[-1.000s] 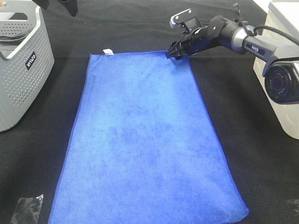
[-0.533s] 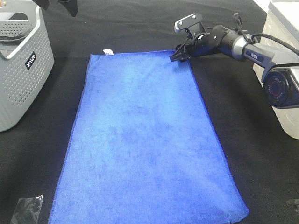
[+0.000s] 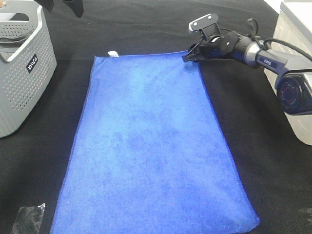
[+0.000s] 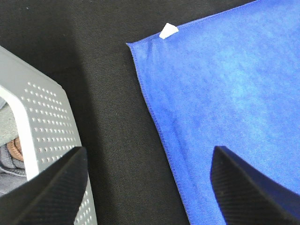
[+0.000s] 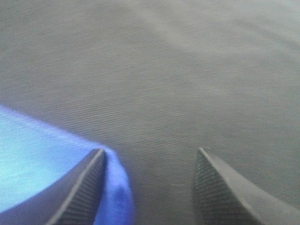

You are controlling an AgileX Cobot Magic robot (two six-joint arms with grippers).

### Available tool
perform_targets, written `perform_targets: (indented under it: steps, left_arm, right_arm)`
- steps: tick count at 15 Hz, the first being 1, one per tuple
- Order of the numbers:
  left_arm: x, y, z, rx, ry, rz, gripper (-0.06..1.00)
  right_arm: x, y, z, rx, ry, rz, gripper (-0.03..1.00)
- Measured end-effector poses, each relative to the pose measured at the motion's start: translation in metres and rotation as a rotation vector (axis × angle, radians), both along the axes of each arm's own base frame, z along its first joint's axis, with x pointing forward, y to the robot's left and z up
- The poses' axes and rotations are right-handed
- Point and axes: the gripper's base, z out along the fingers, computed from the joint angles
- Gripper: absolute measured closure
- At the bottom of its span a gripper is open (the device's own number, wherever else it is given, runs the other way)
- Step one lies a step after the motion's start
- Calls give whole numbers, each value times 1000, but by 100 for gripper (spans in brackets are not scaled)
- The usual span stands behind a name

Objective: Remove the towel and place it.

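Reaching across the black cloth-covered table (image 3: 253,161), my right gripper (image 3: 186,57) sits at the far right corner of the towel (image 3: 151,146), its fingertips low against the surface. In the right wrist view the jaws stand apart with nothing pinched between them; one fingertip (image 5: 79,187) touches the blue edge, which bunches up slightly beside it, while the other rests over bare black cloth. So the corner's edge already reaches into one side of the gap, and I judge the next move turns on getting more of that corner between the pads.

The towel lies flat and fully spread, its long axis running from the near edge of the table away toward the far side. It is bright royal blue, softly napped, with stitched edges and a small white tag (image 3: 112,53) at the far left corner.

My left gripper (image 4: 150,187) hangs open above that tagged corner, beside the grey perforated basket (image 3: 19,73), clear of the towel.
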Motion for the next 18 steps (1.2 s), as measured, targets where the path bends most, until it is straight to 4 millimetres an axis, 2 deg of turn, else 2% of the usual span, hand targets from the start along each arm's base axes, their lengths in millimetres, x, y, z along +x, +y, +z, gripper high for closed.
perform_targets:
  steps: [4,8,12,14,16,18]
  left_arm:
    - [0,0,0,-2,1,0,24]
    - [0,0,0,-3,2,-1,24]
    - [0,0,0,-2,3,-1,24]
    - [0,0,0,-2,3,-1,24]
    - [0,0,0,-2,3,-1,24]
    - [0,0,0,-2,3,-1,24]
  right_arm:
    - [2,-5,1,3,-24,-18,38]
    - [-1,-2,3,42,42,-6,38]
    - [-8,4,20,75,168,53,38]
    - [-11,7,46,103,189,76,38]
    - [-19,10,82,111,228,125,38]
    - [-33,13,122,141,309,164,34]
